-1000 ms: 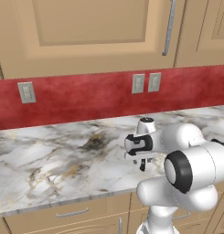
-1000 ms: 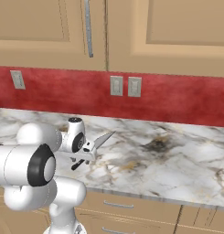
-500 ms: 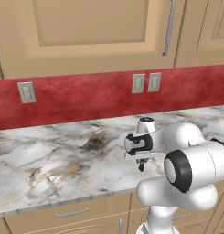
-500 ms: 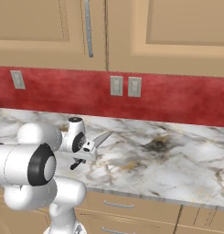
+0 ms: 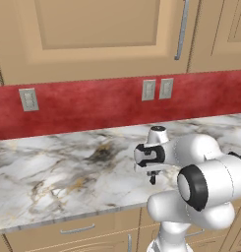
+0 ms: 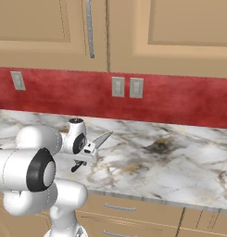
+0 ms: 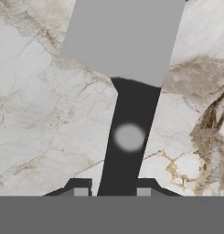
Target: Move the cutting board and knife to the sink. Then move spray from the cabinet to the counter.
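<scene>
The knife (image 7: 129, 137) lies along the hand view, its black handle running up from the bottom and its broad grey blade (image 7: 122, 36) above. My gripper (image 7: 112, 189) is shut on the handle's end, a dark fingertip pressed to each side. From the right base view the blade (image 6: 102, 139) pokes out up and to the right of the gripper (image 6: 87, 155), low over the marble counter (image 6: 156, 162). In the left base view the gripper (image 5: 151, 177) hangs just above the counter (image 5: 58, 172). The cutting board, sink and spray are out of view.
Tan wall cabinets with a long metal handle (image 5: 180, 29) hang above a red backsplash carrying outlets (image 5: 156, 89). Drawer fronts run below the counter's front edge (image 6: 133, 196). My own white arm (image 5: 205, 187) fills the near side.
The fingers have stayed shut on the knife's handle. The arm and the knife have shifted slightly.
</scene>
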